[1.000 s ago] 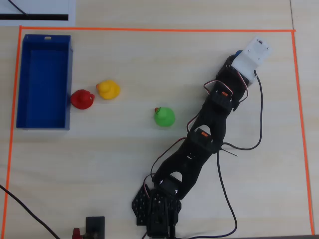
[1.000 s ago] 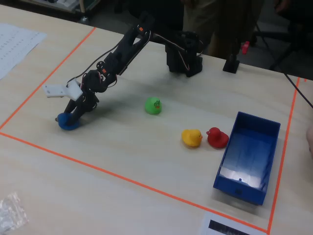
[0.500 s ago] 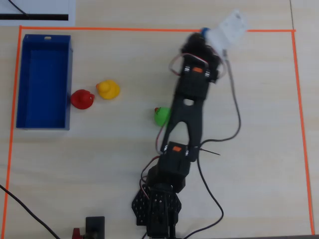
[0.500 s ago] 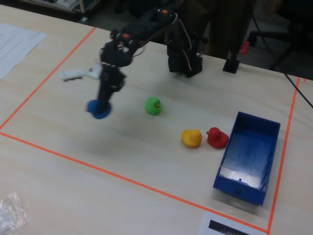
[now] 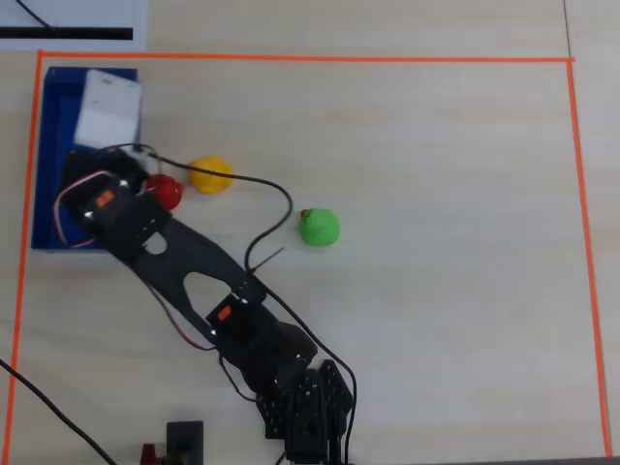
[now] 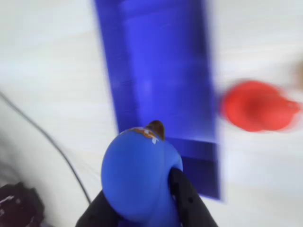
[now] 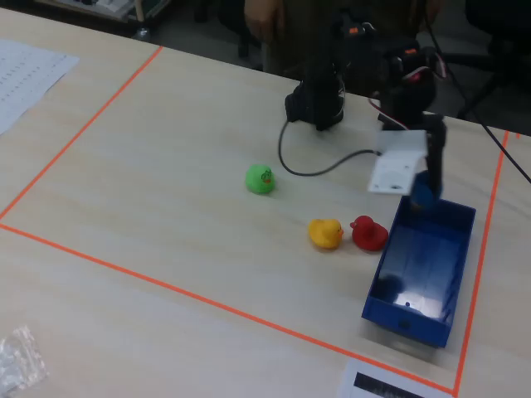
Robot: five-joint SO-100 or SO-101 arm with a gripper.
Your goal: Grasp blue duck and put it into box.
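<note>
My gripper point(image 6: 142, 198) is shut on the blue duck point(image 6: 139, 175), with a black finger on each side of its body. In the fixed view the gripper point(image 7: 427, 195) holds the duck point(image 7: 422, 196) just above the far end of the deep blue box point(image 7: 404, 319). In the wrist view the box point(image 6: 161, 71) lies just beyond the duck, blurred. In the overhead view the box point(image 5: 53, 126) is at the far left. There the wrist and its white camera mount point(image 5: 108, 107) hang over it and hide the duck.
A red duck point(image 7: 367, 234) sits on the table just left of the box, and also shows in the wrist view point(image 6: 258, 106). A yellow duck point(image 7: 325, 233) sits beside it and a green duck point(image 7: 260, 179) farther left. Orange tape point(image 5: 291, 58) frames the table. A black cable point(image 7: 315, 170) trails across it.
</note>
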